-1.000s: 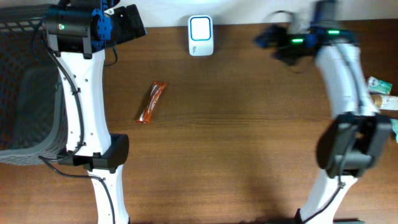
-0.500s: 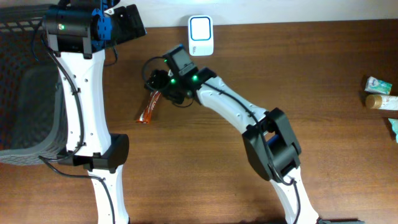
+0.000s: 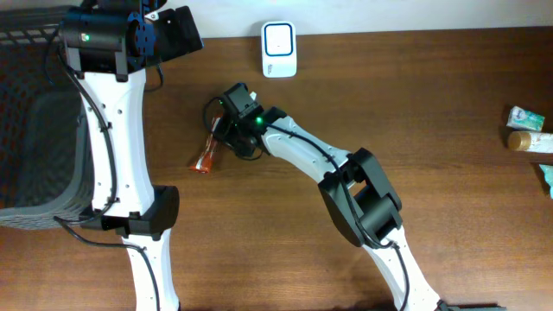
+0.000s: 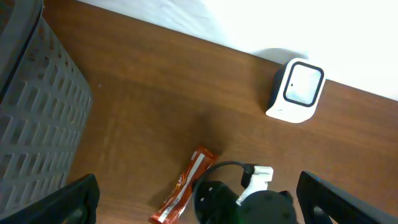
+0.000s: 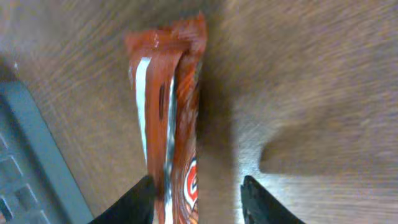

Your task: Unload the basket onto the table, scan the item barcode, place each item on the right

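The item is an orange snack bar point(image 3: 204, 159) lying flat on the brown table, left of centre. My right gripper point(image 3: 222, 136) is down over its upper half. In the right wrist view the bar point(image 5: 168, 93) runs between the two dark fingers. The left finger point(image 5: 138, 200) touches the wrapper and a gap shows beside the right finger, so my right gripper point(image 5: 199, 205) is open round it. The white barcode scanner point(image 3: 279, 48) stands at the table's back edge. My left gripper point(image 4: 199, 202) hangs wide open high above the bar point(image 4: 183, 190) and the scanner point(image 4: 295, 90).
A grey mesh basket point(image 3: 34, 130) fills the left side, close to the bar. Small packets and a bottle point(image 3: 527, 130) lie at the far right edge. The left arm's base stands at the front left.
My right arm has swung from the back right over to the snack bar and dropped onto it, and its jaws have narrowed around the wrapper. The left arm has not moved.
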